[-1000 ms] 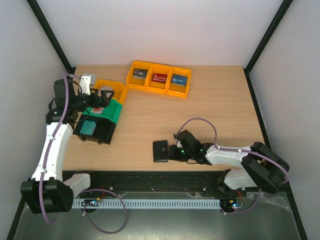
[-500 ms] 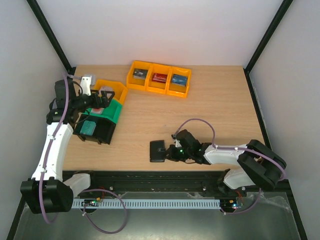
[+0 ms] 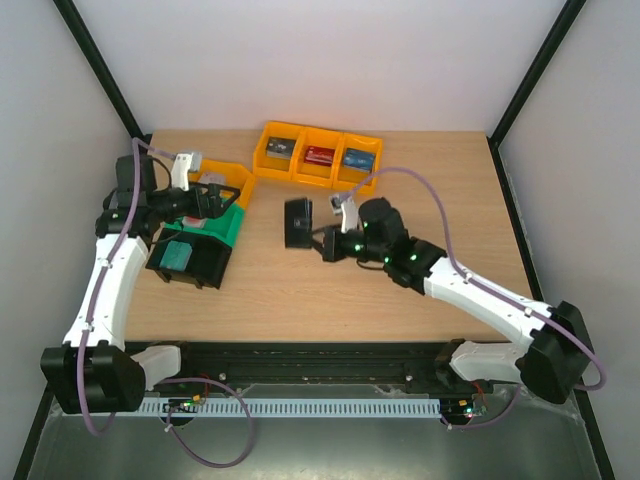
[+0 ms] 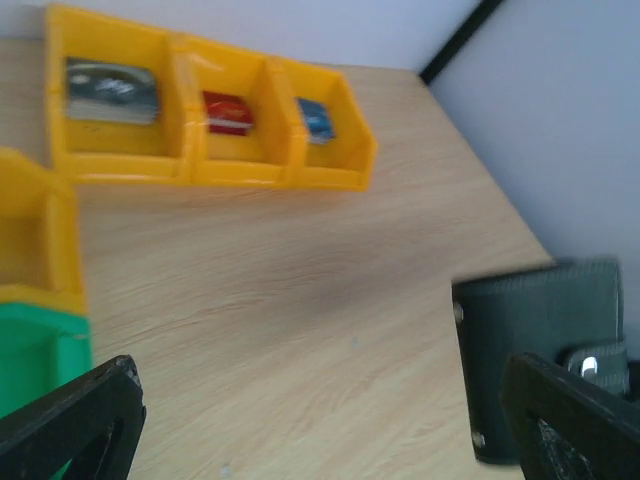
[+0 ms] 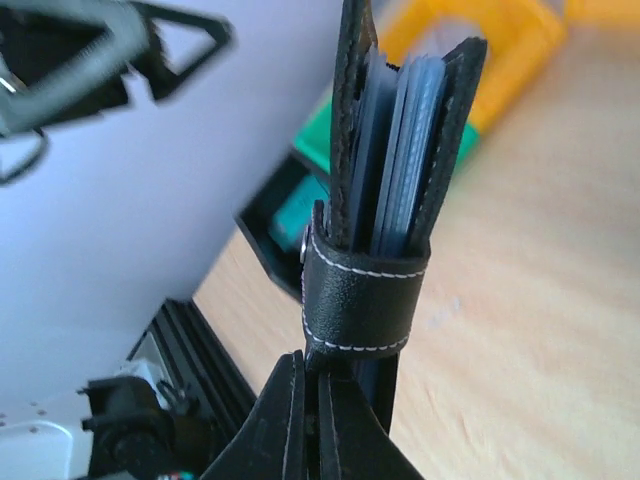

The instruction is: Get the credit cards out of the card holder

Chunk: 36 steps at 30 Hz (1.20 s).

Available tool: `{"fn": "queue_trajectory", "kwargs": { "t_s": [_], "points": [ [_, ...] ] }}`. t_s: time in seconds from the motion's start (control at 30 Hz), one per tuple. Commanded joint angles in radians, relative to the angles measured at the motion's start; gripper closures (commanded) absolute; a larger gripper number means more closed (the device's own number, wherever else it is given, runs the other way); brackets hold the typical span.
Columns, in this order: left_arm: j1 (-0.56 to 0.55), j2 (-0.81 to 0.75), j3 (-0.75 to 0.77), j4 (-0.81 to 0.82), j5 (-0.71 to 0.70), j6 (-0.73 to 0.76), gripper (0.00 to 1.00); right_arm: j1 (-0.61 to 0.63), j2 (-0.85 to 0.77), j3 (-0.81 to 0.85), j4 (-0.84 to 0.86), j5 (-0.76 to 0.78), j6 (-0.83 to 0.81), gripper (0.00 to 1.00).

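The small black leather-like card holder (image 3: 297, 222) is held up over the light wooden table (image 3: 270, 285), just left of the middle of the overhead view. It is gripped by the right gripper (image 3: 320, 241), whose fingers are pressed tight on one edge of it. In the right wrist view the card holder (image 5: 350, 150) stands upright in the centre of the frame. It is folded shut, with its stitched snap tab (image 5: 365, 290) wrapped across both covers. The right gripper (image 5: 318, 410) is seen at the bottom centre, clamped on the leather below the tab. Grey-blue layers (image 5: 405, 140) are packed between the covers; whether cards or pockets are seen there cannot be told.

The left gripper (image 3: 213, 195) is placed at the upper left of the overhead view, above a single yellow plastic bin (image 3: 238, 180) and a green plastic bin (image 3: 230, 222). Its fingers are spread wide and nothing is held. In the left wrist view its dark fingers (image 4: 75, 420) fill the bottom corners, and the card holder (image 4: 540, 340) is seen at the lower right.

A yellow three-compartment plastic tray (image 3: 313, 180) sits at the top centre. A dark grey card (image 3: 279, 148), a red card (image 3: 319, 155) and a blue card (image 3: 358, 158) are laid in it from left to right. A teal card (image 3: 180, 255) is laid in a black plastic bin (image 3: 213, 265) at the left.
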Motion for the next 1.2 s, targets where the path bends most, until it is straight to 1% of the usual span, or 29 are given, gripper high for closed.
{"fn": "queue_trajectory", "kwargs": {
  "t_s": [0.0,0.1,0.2,0.43,0.53,0.63,0.7,0.73,0.77,0.83,0.9,0.93,1.0,1.03,1.07,1.1,1.17],
  "points": [
    [-0.028,-0.002,0.104,-0.078,0.241,0.018,0.02,-0.014,-0.028,0.139,0.023,-0.033,-0.188,0.98],
    [-0.061,0.001,0.139,-0.097,0.413,0.014,0.01,-0.014,-0.026,0.184,0.122,-0.106,-0.208,0.98],
    [-0.078,0.002,0.171,-0.112,0.497,0.02,0.0,-0.014,-0.029,0.196,0.216,-0.188,-0.203,0.98],
    [-0.101,-0.002,0.204,-0.13,0.551,0.049,0.01,-0.013,-0.038,0.184,0.311,-0.34,-0.185,0.98],
    [-0.117,-0.002,0.208,-0.114,0.564,0.035,0.06,-0.013,-0.025,0.181,0.348,-0.404,-0.181,0.98],
    [-0.139,-0.001,0.209,-0.11,0.565,0.036,0.14,-0.013,-0.005,0.188,0.363,-0.453,-0.182,0.98],
    [-0.15,0.003,0.206,-0.11,0.573,0.039,0.21,-0.013,0.009,0.192,0.375,-0.487,-0.175,0.98],
    [-0.152,0.005,0.205,-0.109,0.584,0.039,0.28,-0.014,0.015,0.195,0.37,-0.491,-0.176,0.98],
    [-0.153,0.006,0.205,-0.108,0.597,0.039,0.39,-0.015,0.019,0.197,0.358,-0.489,-0.182,0.98],
    [-0.153,0.007,0.206,-0.11,0.632,0.044,0.67,-0.014,0.02,0.192,0.345,-0.477,-0.191,0.98],
    [-0.153,0.002,0.206,-0.131,0.658,0.075,0.92,-0.015,0.017,0.183,0.331,-0.45,-0.198,0.98],
    [-0.153,0.0,0.205,-0.152,0.663,0.11,0.97,-0.014,0.014,0.183,0.312,-0.418,-0.21,0.99],
    [-0.153,-0.005,0.196,-0.187,0.639,0.154,0.98,-0.016,0.011,0.197,0.239,-0.304,-0.245,0.98],
    [-0.153,-0.01,0.186,-0.184,0.599,0.147,0.98,-0.019,0.007,0.207,0.195,-0.201,-0.258,0.94],
    [-0.153,-0.016,0.175,-0.165,0.539,0.118,0.98,-0.022,0.002,0.214,0.152,-0.093,-0.262,0.8],
    [-0.153,-0.023,0.159,-0.133,0.444,0.075,0.98,-0.023,-0.003,0.218,0.117,0.044,-0.262,0.7],
    [-0.153,-0.033,0.127,-0.06,0.221,-0.016,0.98,-0.023,-0.005,0.234,0.048,0.27,-0.254,0.6]
  ]
}}
